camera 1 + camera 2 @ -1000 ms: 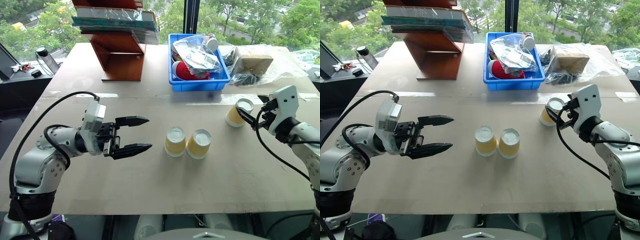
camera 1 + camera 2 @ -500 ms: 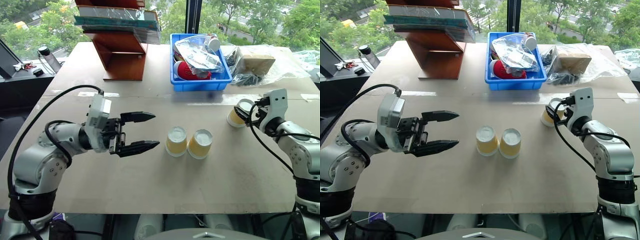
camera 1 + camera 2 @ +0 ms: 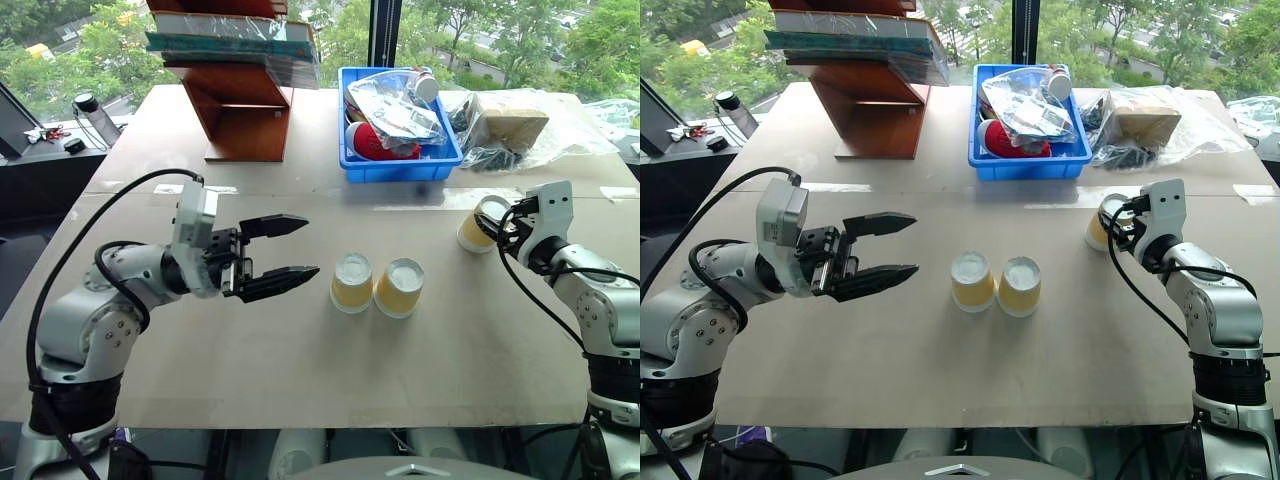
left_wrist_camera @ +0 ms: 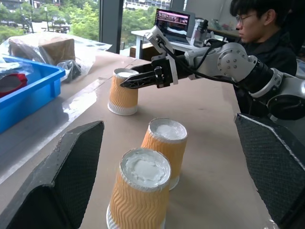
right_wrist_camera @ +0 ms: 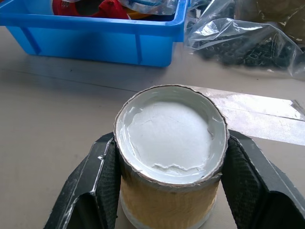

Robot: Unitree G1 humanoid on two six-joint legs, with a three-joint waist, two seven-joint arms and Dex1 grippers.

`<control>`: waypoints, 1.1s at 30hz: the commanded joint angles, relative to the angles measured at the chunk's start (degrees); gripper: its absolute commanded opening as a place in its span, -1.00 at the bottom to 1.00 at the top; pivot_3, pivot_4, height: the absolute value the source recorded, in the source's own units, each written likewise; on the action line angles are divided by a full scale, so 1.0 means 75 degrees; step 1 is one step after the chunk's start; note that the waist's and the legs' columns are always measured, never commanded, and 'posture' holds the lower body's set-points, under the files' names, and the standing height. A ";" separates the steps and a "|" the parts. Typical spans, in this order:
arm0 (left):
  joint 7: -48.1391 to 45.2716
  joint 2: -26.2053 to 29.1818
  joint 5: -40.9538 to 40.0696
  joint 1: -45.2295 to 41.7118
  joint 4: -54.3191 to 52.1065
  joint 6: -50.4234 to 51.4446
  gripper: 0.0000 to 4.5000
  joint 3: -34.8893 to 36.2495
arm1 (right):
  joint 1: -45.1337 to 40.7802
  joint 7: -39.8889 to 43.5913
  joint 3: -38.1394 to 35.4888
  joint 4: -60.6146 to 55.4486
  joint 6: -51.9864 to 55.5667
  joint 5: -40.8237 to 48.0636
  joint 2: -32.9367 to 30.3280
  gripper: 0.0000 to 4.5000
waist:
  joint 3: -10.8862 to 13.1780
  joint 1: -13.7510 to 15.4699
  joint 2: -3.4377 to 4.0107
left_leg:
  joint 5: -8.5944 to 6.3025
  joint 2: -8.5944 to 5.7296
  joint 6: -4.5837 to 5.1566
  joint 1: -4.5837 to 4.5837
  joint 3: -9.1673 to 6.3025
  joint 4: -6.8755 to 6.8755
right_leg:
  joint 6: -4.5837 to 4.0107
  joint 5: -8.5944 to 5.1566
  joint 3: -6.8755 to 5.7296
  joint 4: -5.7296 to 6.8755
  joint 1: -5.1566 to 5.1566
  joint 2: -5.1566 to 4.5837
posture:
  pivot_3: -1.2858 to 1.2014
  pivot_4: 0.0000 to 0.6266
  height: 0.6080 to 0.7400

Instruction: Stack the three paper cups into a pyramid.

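My right gripper (image 5: 167, 191) has come down and now pinches the far cup (image 5: 170, 157) (upside down), while my left gripper (image 3: 290, 250) hangs spread beside the two touching cups (image 3: 375, 285).

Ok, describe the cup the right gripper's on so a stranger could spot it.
Find the blue bin at the table's far side. Nearer and to its right, one upturned paper cup stands alone, the right gripper shut around it; the other two cups stand together mid-table.

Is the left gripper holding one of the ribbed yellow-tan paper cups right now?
No, the left gripper hangs open and empty beside the two upside-down paper cups at the table's middle.
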 commanded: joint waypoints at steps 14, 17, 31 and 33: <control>-0.1363 0.0214 0.0615 0.1080 0.0918 -0.1147 1.00 0.0276 | -0.1597 0.1980 0.0990 -0.3657 0.1593 0.3496 -0.0781 -0.04 | 0.0018 0.0046 0.0014 | 0.0000 0.0028 0.0000 -0.0012 0.0011 -0.0003 | -0.0002 0.0000 0.0000 0.0001 -0.0020 -0.0013 | 0.03 -0.52 1.00; -0.1327 0.0199 0.0595 0.1035 0.0835 -0.1107 1.00 0.0242 | -0.1602 0.2154 0.1260 -0.3780 0.1843 0.3550 -0.1213 -0.04 | 0.0020 0.0036 0.0010 | 0.0000 0.0027 0.0001 -0.0015 0.0009 -0.0004 | -0.0002 0.0000 -0.0002 -0.0001 -0.0022 -0.0016 | 0.03 -0.52 1.00; -0.1048 0.0385 0.0314 0.1053 0.0408 -0.0710 1.00 0.0565 | -0.1398 0.2582 0.2065 -0.3364 0.1216 0.2646 -0.1506 -0.04 | 0.0020 0.0004 0.0009 | -0.0001 0.0031 0.0001 -0.0014 0.0006 -0.0005 | -0.0001 0.0000 -0.0007 0.0001 -0.0022 -0.0009 | 0.03 -0.52 1.00; -0.0898 0.0361 0.0293 0.1066 0.0244 -0.0648 1.00 0.0536 | -0.1426 0.2610 0.2094 -0.3358 0.1211 0.2651 -0.1489 -0.04 | 0.0019 0.0004 0.0008 | -0.0001 0.0031 0.0001 -0.0014 0.0007 -0.0004 | -0.0001 0.0000 -0.0006 0.0001 -0.0022 -0.0010 | 0.03 -0.52 1.00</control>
